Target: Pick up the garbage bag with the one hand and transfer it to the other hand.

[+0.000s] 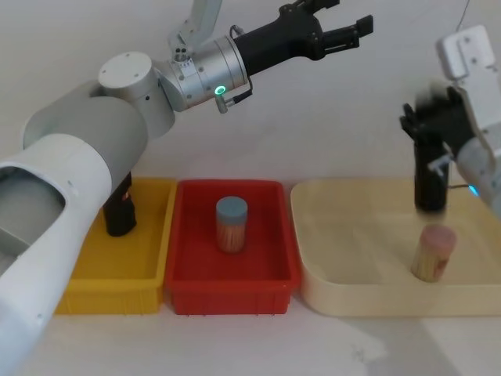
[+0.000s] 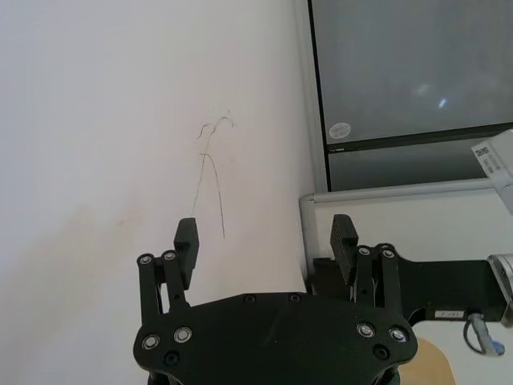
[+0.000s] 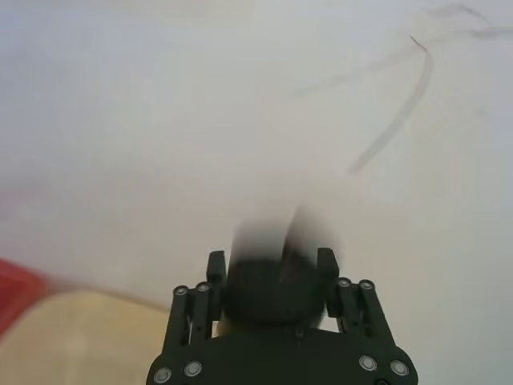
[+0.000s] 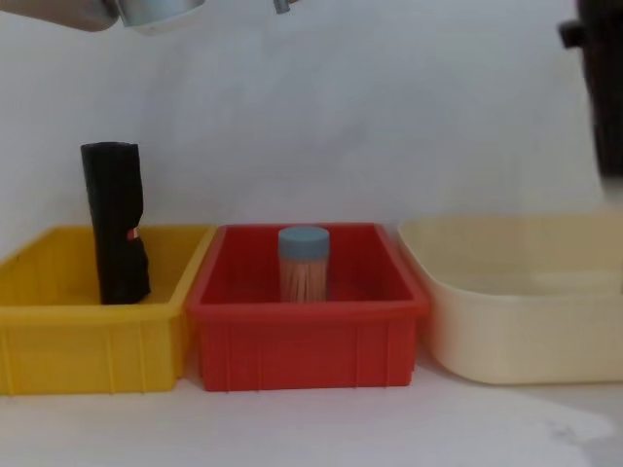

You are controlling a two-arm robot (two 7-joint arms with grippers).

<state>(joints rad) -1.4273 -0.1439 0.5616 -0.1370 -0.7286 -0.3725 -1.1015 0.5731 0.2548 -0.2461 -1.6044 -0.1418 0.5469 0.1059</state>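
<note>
Head view: release under way

Right end effector (image 1: 429,125) releases garbage bag (image 1: 430,182) above cream tray (image 1: 313,266). Left end effector (image 1: 354,25), fingers spread, waits farther back. Judgement: let the bag go into the cream tray.

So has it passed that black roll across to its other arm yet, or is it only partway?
No handover is under way now. Pickup looks done: the right gripper is releasing the garbage bag, lifted above the cream tray. The left gripper is raised high with fingers open, apart from the bag. Left to do: let the bag go into the cream tray.
</note>
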